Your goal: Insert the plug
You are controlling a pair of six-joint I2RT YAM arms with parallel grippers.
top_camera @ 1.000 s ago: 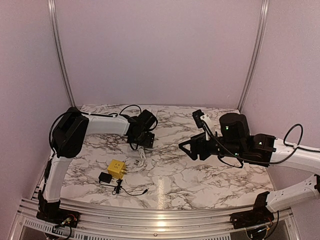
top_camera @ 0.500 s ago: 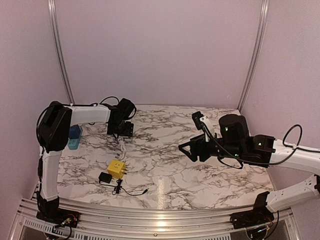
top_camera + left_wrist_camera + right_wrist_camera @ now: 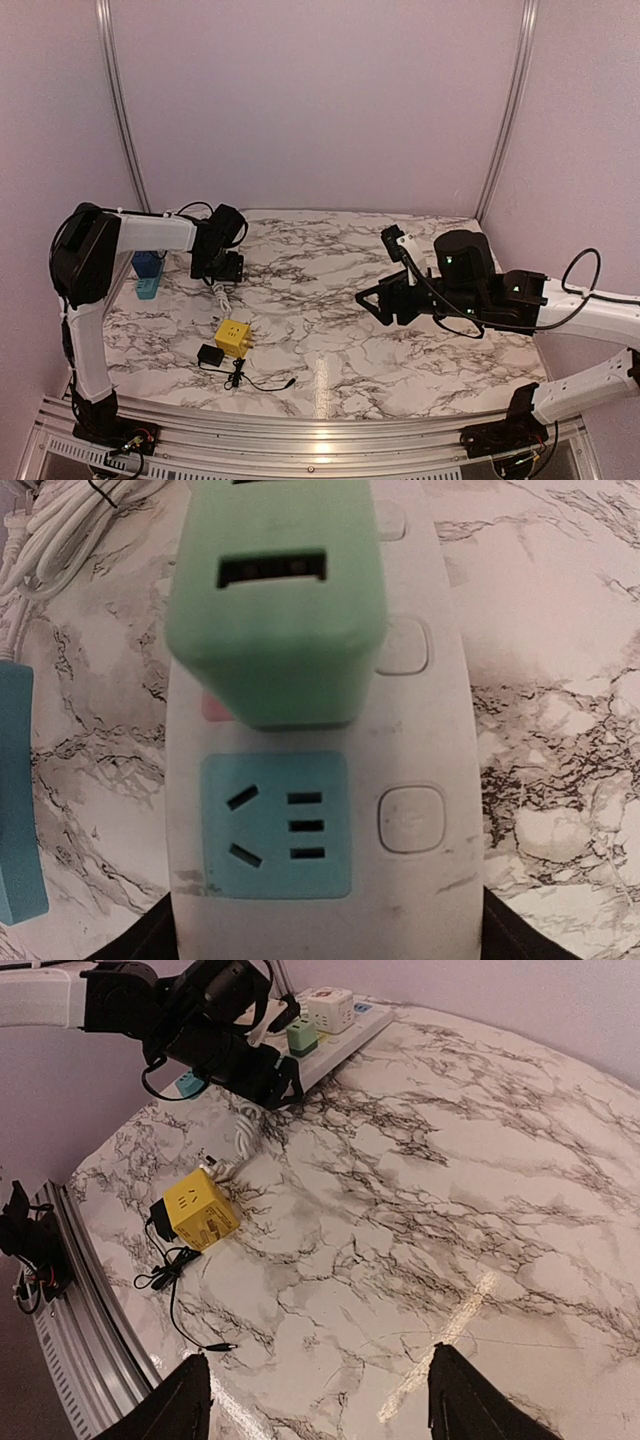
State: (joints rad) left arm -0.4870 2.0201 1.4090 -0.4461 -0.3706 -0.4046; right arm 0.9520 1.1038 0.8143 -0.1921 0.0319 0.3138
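Observation:
A black plug [image 3: 210, 355] with a thin black cable lies against a yellow socket cube [image 3: 233, 338] near the table's front left; both also show in the right wrist view, the plug [image 3: 160, 1218] and the cube [image 3: 200, 1208]. My left gripper [image 3: 218, 268] is shut on the end of a white power strip [image 3: 420, 880], its black fingers against both long sides. The strip carries a green adapter [image 3: 275, 610] and a free teal socket [image 3: 275, 825]. My right gripper [image 3: 375, 300] hangs open over the middle of the table, holding nothing.
A white cord [image 3: 220, 297] runs from the left gripper toward the yellow cube. A teal block [image 3: 148, 272] lies at the table's left edge beside the strip. A white cube adapter [image 3: 330, 1005] sits farther along the strip. The plug's thin cable [image 3: 190, 1330] trails toward the front rail.
My left arm has swung left toward the table's left edge, carrying the power strip's end with it. The right arm has barely shifted.

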